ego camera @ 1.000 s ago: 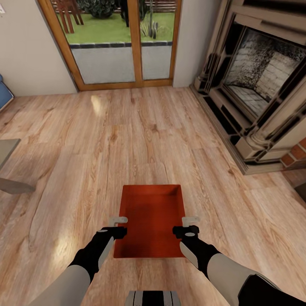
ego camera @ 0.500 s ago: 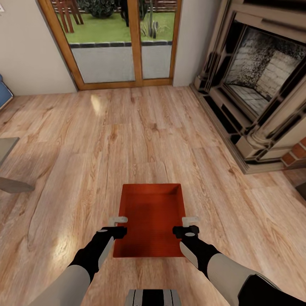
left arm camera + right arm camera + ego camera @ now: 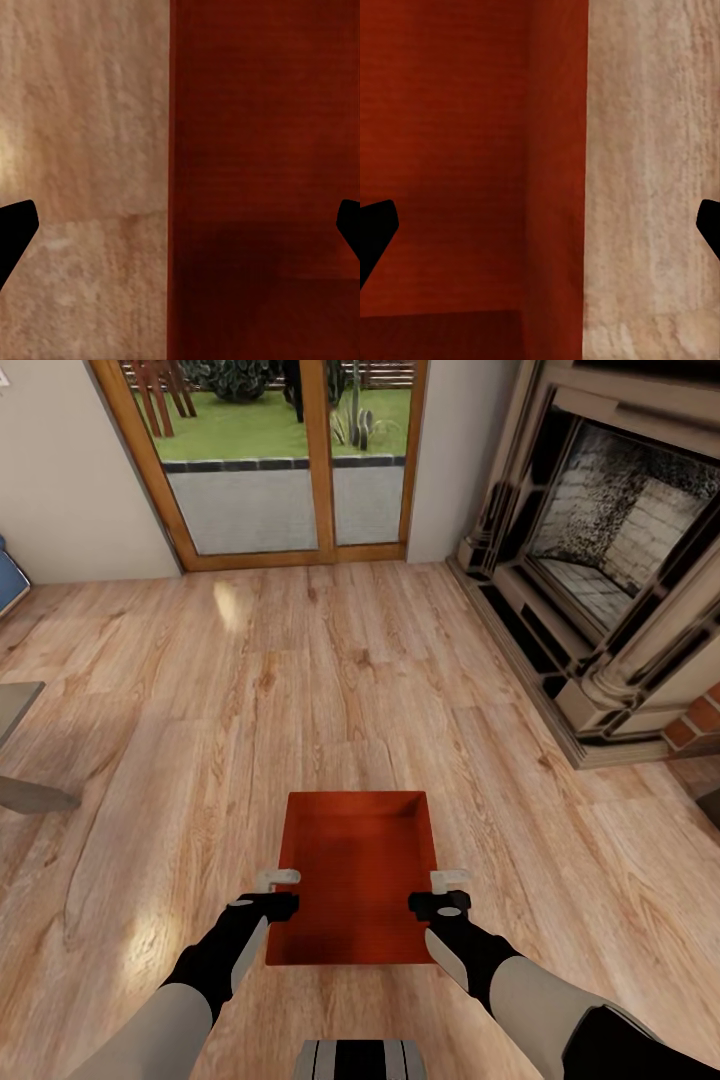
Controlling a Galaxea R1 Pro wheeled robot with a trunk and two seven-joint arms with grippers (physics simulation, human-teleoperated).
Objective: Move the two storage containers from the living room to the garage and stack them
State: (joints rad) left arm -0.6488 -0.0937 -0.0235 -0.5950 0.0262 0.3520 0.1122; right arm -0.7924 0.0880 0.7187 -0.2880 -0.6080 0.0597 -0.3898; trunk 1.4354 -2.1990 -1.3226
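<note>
**Bin held between both arms, view drifting slightly**

Little has moved since a second ago: the grey table edge at the far left has slid a touch further out of the head view, a small camera shift, while the arms and bin keep their pose.

One storage container [image 3: 352,875] sits between the two grippers over the wood plank floor [image 3: 300,690] of the living room. The left gripper [image 3: 276,892] is at the bin's left wall and the right gripper [image 3: 444,892] at its right wall. In the left wrist view the fingers [image 3: 15,232] stand wide, one on each side of the thin wall [image 3: 169,180]; the right wrist view shows its fingers [image 3: 375,232] equally wide, straddling the opposite wall [image 3: 585,150]. Beyond the fingertips lie a glass patio door [image 3: 270,460] and a fireplace [image 3: 610,550].
</note>
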